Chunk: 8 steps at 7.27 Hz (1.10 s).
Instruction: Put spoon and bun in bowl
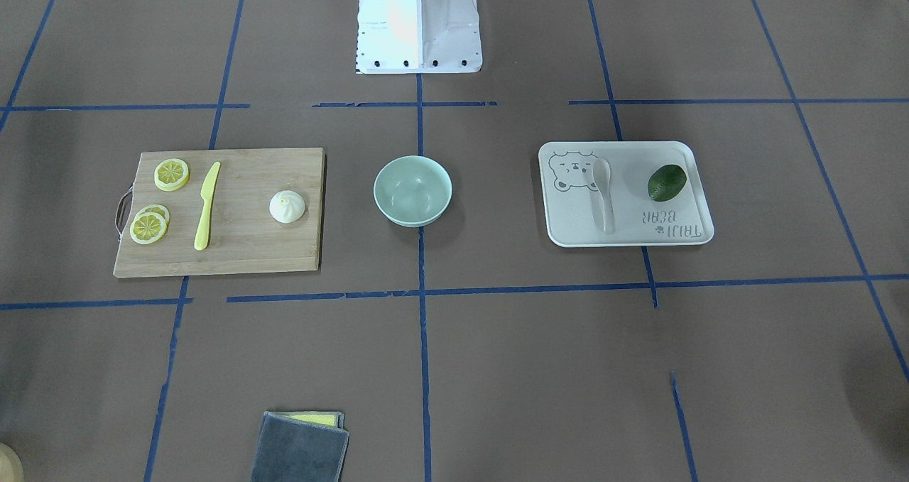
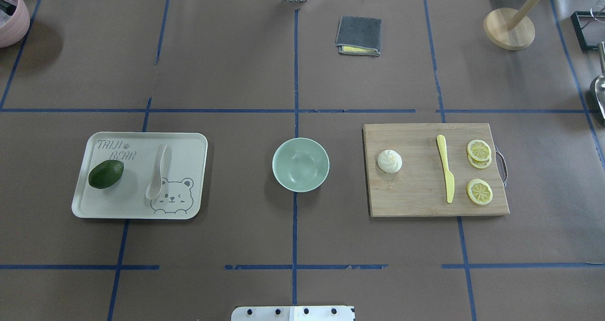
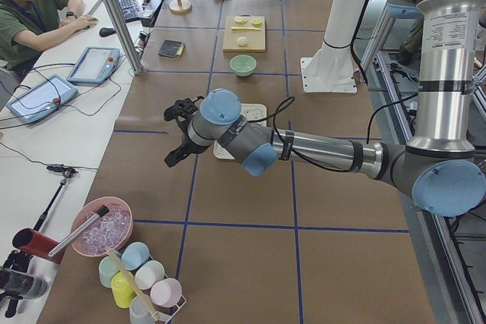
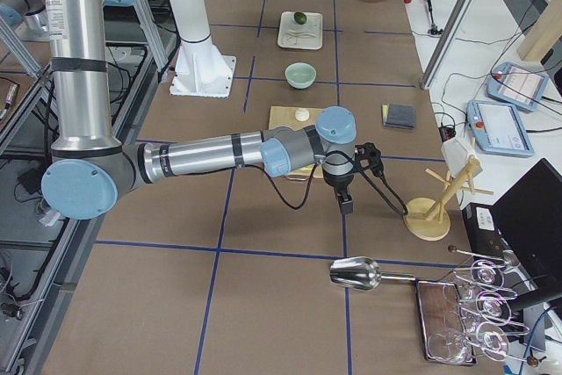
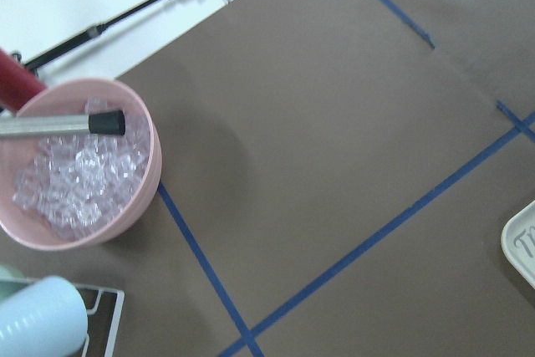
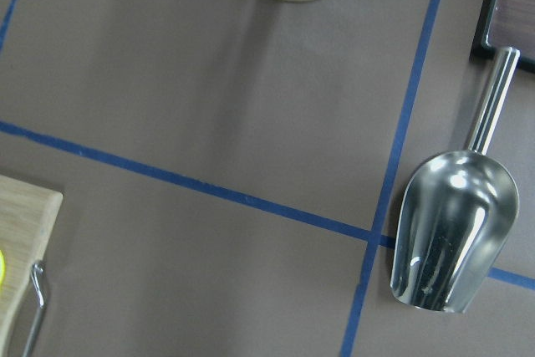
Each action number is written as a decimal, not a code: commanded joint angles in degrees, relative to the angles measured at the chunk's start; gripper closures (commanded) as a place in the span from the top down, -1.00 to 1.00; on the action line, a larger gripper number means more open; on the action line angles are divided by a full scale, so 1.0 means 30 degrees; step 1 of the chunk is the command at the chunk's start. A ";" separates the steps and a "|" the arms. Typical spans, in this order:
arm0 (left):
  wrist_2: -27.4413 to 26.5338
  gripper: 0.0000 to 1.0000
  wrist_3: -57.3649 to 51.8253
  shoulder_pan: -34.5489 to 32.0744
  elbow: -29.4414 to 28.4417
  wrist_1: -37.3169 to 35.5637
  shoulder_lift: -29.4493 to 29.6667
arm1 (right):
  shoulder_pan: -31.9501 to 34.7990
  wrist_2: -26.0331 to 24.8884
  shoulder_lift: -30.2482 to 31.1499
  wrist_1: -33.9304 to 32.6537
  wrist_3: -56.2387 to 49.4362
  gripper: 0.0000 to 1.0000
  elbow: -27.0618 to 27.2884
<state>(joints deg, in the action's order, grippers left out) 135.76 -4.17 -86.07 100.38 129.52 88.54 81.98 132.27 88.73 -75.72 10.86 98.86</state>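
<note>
The mint-green bowl [image 2: 300, 164] stands empty at the table's middle. The off-white spoon [image 2: 157, 172] lies on a white bear tray [image 2: 118, 203] on the robot's left. The white bun [image 2: 389, 161] sits on a wooden cutting board [image 2: 411, 193] on the robot's right. Neither gripper shows in the overhead or front views. The left gripper [image 3: 176, 130] hangs over the table beyond the tray, towards the left end. The right gripper [image 4: 347, 204] hangs beyond the board, towards the right end. Both are open.
A dark green fruit [image 2: 106, 174] lies on the tray. A yellow knife [image 2: 445, 167] and lemon slices [image 2: 479, 191] lie on the board. A grey cloth [image 2: 358, 36] lies at the far side. A pink ice bowl [image 5: 75, 173], a metal scoop [image 6: 456, 232] and a wooden stand [image 2: 509, 28] sit near the table's ends.
</note>
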 commanded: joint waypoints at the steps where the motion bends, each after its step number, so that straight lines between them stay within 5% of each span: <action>1: -0.0627 1.00 0.8795 0.3882 0.0756 0.2553 0.0598 | -0.0461 0.0059 0.0014 0.1685 0.2065 1.00 -0.0083; 3: -0.4511 1.00 1.1571 0.7869 0.1573 0.2442 0.1362 | -0.0462 0.0117 0.0102 0.1686 0.2036 1.00 0.0005; 6: -0.9138 1.00 1.5287 1.2502 0.2369 -0.2318 0.1946 | -0.0462 0.0118 0.0248 0.1686 0.2094 1.00 -0.0024; 8: -1.0878 1.00 1.9445 1.5054 0.2048 -0.5572 0.4225 | -0.0462 0.0118 0.0453 0.1686 0.2036 1.00 0.0005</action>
<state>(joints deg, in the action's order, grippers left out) 106.98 46.69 -45.69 106.82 118.36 97.62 80.60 132.63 89.75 -70.67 17.05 98.88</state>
